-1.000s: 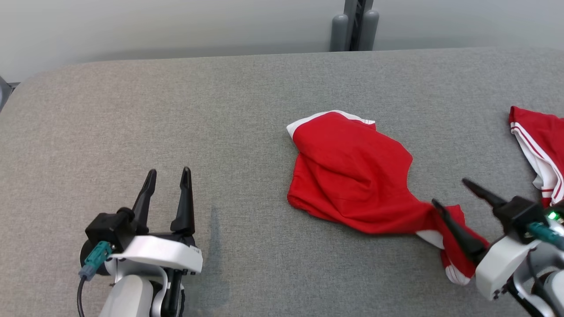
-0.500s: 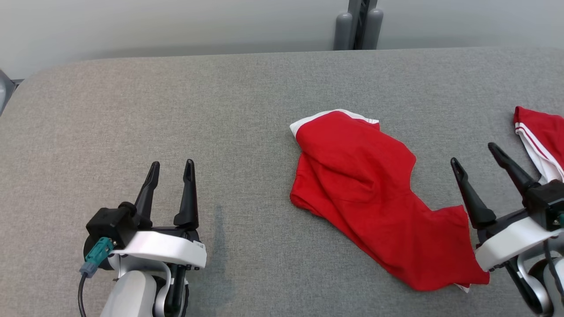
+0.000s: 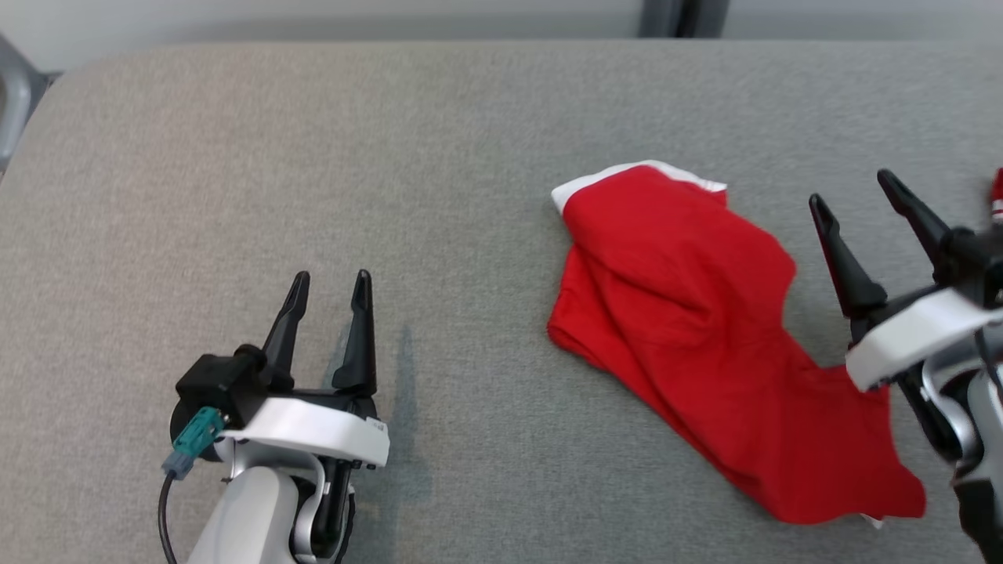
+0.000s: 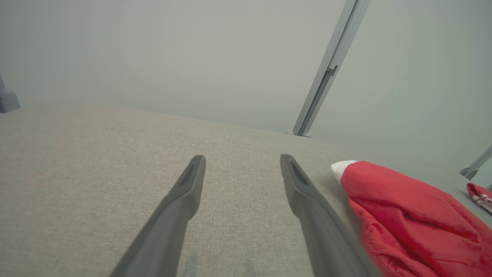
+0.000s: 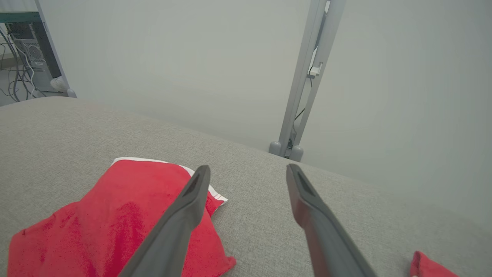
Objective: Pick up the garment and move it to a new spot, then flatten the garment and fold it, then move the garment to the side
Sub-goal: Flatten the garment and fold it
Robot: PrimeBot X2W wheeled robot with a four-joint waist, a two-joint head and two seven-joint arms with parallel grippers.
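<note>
The garment is red with white trim and lies crumpled on the grey table, right of centre. It also appears at the right of the left wrist view as the garment, and at the lower left of the right wrist view as the garment. My right gripper hovers open just right of the cloth, holding nothing; the same right gripper has grey table between its fingers. My left gripper stands open over bare table well to the left, seen also as the left gripper.
A second red cloth with white stripes peeks in at the right edge, seen again as the striped cloth and as the red cloth. A grey metal post stands behind the table's far edge.
My right gripper has let go of the garment's lower corner and risen up and away beside it. The cloth now lies loose. The head camera has tilted down.
</note>
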